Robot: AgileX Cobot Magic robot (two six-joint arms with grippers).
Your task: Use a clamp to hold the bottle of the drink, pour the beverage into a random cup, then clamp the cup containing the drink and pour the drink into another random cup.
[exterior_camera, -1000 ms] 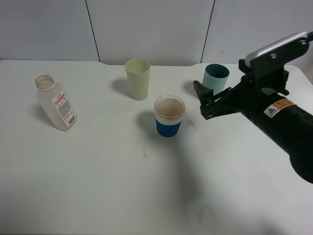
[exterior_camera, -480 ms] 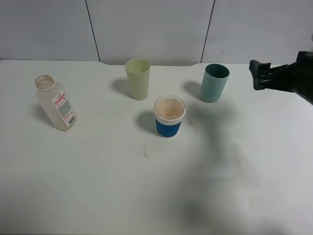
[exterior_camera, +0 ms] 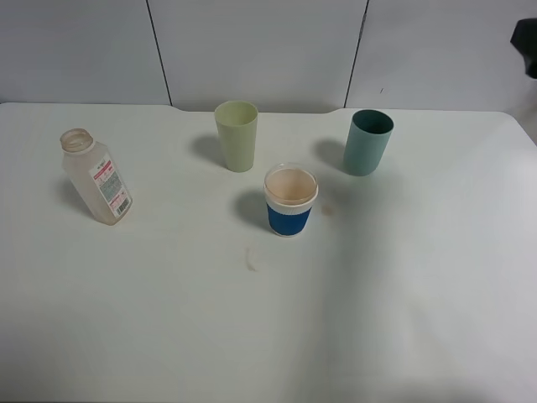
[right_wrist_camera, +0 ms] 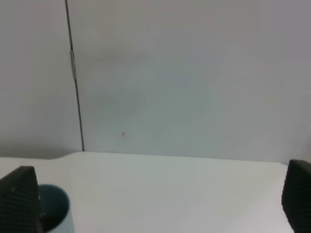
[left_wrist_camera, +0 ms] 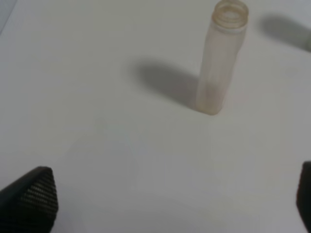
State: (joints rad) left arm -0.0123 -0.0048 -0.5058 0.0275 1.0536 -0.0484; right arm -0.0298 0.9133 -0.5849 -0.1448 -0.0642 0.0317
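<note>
The uncapped translucent bottle (exterior_camera: 95, 178) with a red-and-white label stands at the left of the white table (exterior_camera: 168, 319). It also shows in the left wrist view (left_wrist_camera: 221, 58), upright and some way ahead of my open, empty left gripper (left_wrist_camera: 167, 204). A white cup with a blue sleeve (exterior_camera: 290, 201) holds brownish drink in the middle. A pale green cup (exterior_camera: 237, 135) stands behind it and a teal cup (exterior_camera: 367, 142) to the right. My right gripper (right_wrist_camera: 158, 199) is open and empty, raised, facing the back wall, with the teal cup's rim (right_wrist_camera: 53, 208) low in its view.
Only a dark bit of the right arm (exterior_camera: 527, 38) shows at the top right edge of the exterior view. Small drink stains lie on the table in front of the blue-sleeved cup (exterior_camera: 252, 260) and beside it (exterior_camera: 327, 210). Grey wall panels stand behind the table.
My right arm has pulled away from beside the blue-sleeved cup, going right and up until almost out of the exterior view. The cups and bottle have not moved.
</note>
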